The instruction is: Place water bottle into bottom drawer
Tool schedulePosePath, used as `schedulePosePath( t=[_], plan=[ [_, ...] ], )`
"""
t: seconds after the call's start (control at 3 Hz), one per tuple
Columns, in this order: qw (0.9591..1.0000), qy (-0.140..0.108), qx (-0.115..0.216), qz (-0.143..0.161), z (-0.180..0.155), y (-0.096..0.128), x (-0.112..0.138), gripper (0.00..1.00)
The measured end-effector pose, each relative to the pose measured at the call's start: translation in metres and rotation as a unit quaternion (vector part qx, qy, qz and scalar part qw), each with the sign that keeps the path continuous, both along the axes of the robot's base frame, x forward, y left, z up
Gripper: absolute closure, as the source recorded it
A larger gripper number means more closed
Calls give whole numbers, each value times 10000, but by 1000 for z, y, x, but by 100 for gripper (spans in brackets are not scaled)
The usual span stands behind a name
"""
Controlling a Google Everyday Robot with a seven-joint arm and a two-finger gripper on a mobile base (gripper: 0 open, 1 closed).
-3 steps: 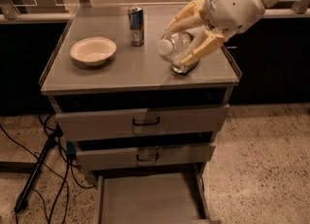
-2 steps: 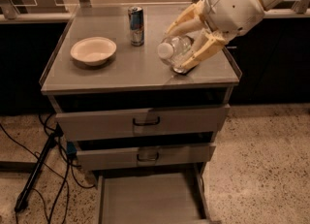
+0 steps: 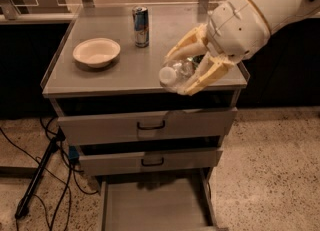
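My gripper reaches in from the upper right, its cream fingers shut on the water bottle. The bottle is clear and crinkly with a white cap pointing left. It hangs in the air over the front right part of the cabinet top, near the front edge. The bottom drawer stands pulled open below, showing a flat grey floor with nothing in it.
A blue-silver can stands at the back middle of the top. A pale bowl sits to the left. Two upper drawers with dark handles are closed. Black cables and a stand leg lie on the floor at the left.
The gripper has lowered the water bottle a little and carried it left and forward towards the front edge. The can and the bowl have not moved.
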State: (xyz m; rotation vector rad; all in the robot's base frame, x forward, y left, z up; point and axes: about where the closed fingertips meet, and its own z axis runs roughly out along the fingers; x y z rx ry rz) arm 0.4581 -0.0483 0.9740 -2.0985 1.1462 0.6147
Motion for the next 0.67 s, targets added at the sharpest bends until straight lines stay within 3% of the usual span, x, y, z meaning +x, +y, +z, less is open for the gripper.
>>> schedulePosePath(
  t=[0.67],
  plan=[
    [9968, 682, 270, 315, -26, 11, -54, 100]
  ],
)
